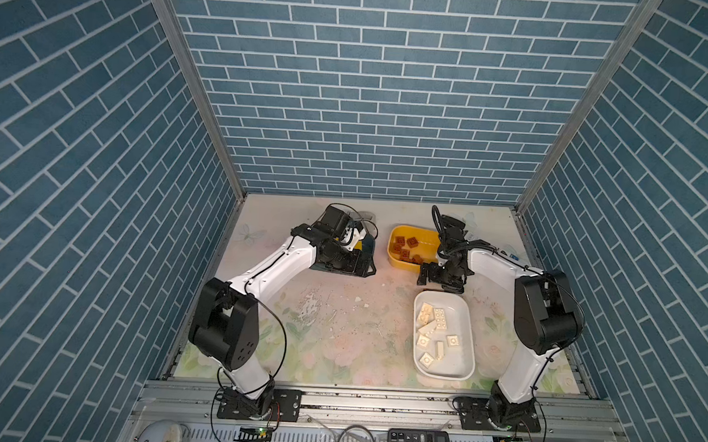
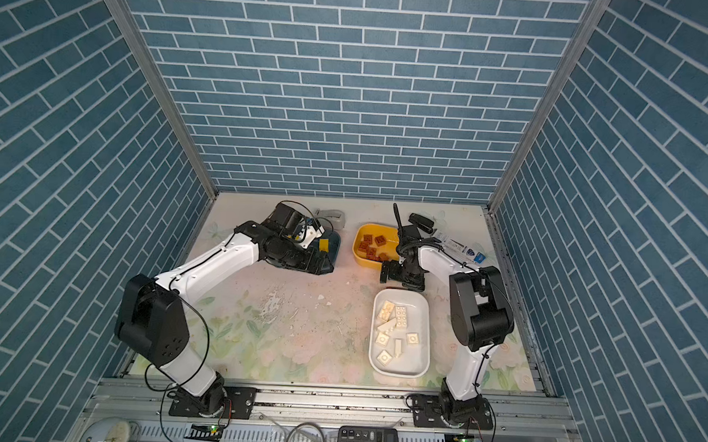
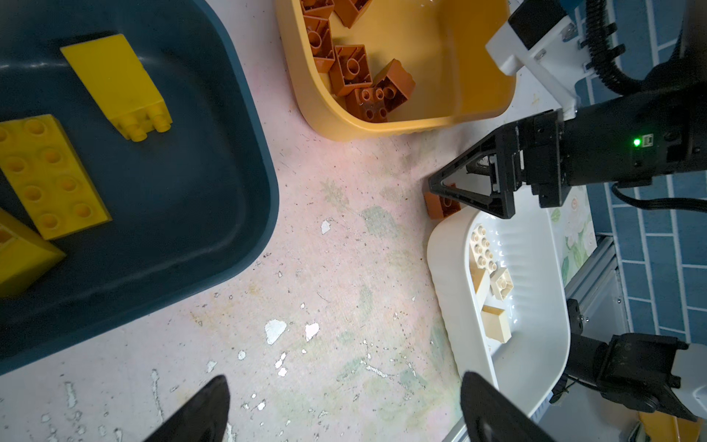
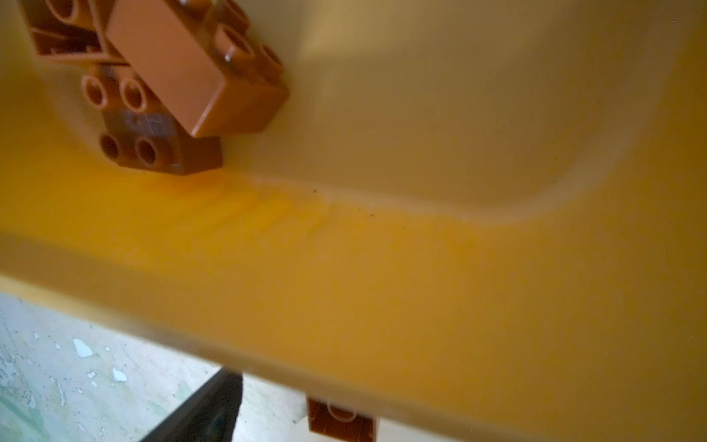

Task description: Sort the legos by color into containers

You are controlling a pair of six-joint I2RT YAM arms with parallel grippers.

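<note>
a reddish-brown brick (image 3: pixel 443 204) is seen on the tabletop, right of its middle, between the yellow tub (image 3: pixel 382 128) and the white tub (image 3: pixel 440 268). the right gripper (image 1: pixel 424 274) is spread beside it; the left gripper (image 3: pixel 344 377) is released, empty. the jaws are best lowered astride the brick, clear of both rims.

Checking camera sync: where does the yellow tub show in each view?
In a top view: yellow tub, far middle of the table.
In a top view: yellow tub, same place.
Left wrist: yellow tub beside the blue tub.
Right wrist: yellow tub fills most of the picture.
Shared landmark: brown bricks inside it.
</note>
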